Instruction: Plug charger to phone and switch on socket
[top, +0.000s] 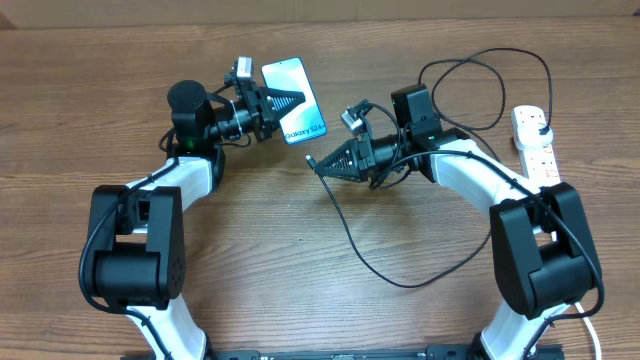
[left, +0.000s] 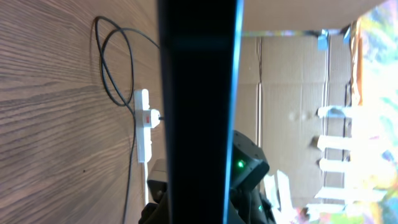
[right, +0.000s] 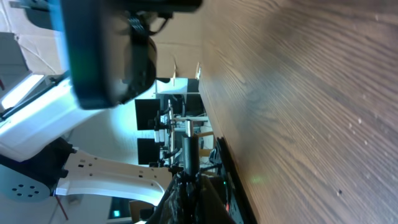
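Note:
The phone (top: 296, 100), its screen bright blue, is lifted off the table at a tilt with my left gripper (top: 291, 101) shut on its edge. In the left wrist view the phone (left: 199, 99) shows edge-on as a dark slab between the jaws of that gripper (left: 200, 211). My right gripper (top: 314, 162) is shut on the connector end of the charger (top: 372, 266), a thin black cable. The connector tip (right: 189, 146) sticks out past the right gripper (right: 190, 180), a short way from the phone's lower end. The cable loops across the table to the white socket (top: 534, 142) at the far right.
The charger's slack forms a loop (top: 490, 85) behind my right arm and another near the front. The socket (left: 143, 124) and its white cord also show in the left wrist view. Cardboard walls stand beyond the table's edge.

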